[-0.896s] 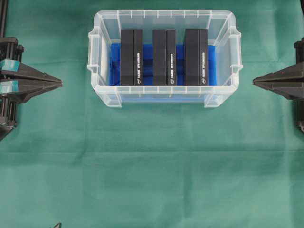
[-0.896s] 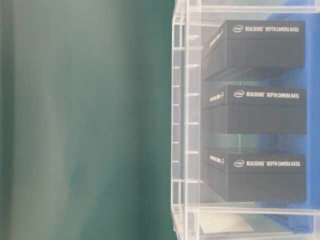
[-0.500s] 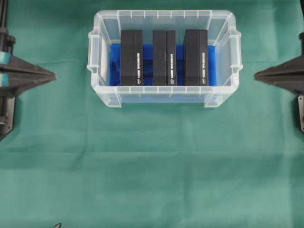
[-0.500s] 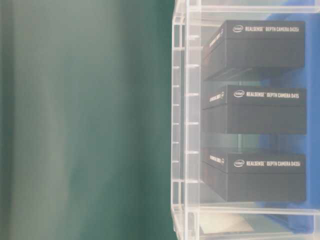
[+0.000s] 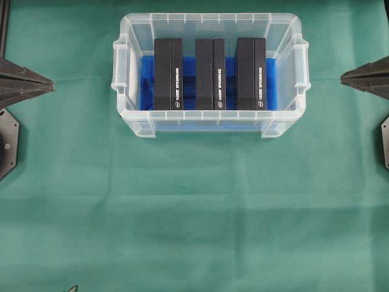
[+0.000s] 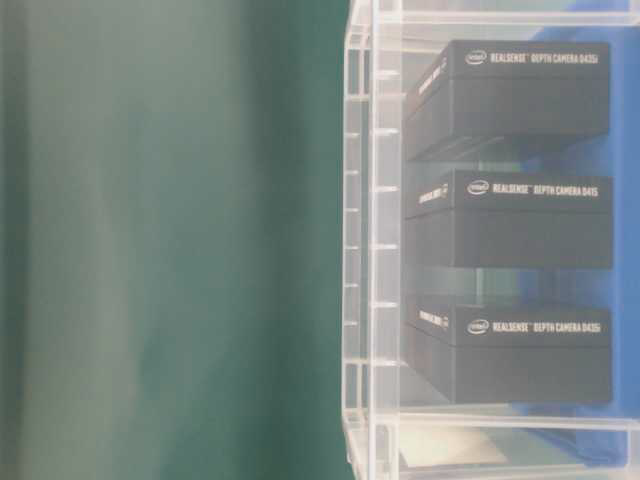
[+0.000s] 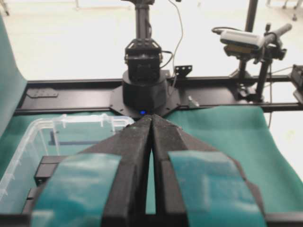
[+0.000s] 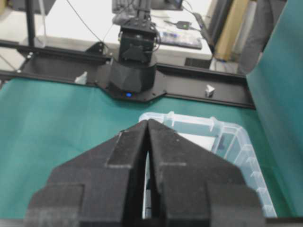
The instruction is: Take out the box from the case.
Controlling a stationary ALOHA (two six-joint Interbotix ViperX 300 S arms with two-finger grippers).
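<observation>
Approaching: both pincers, left [image 5: 51,89] and right [image 5: 343,77], sit shut at the surface's side edges; I should open one wide above a box [image 5: 168,73] standing in the case [image 5: 209,121] near the far edge.

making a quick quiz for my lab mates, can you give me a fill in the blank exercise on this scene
1. The case holds ____ black boxes standing side by side.
2. The cloth lining the bottom of the case is ____.
3. The jaws of the left gripper and of the right gripper are both ____.
4. Both grippers are ____ the case, one on each side.

Missing words: three; blue; shut; outside
</observation>
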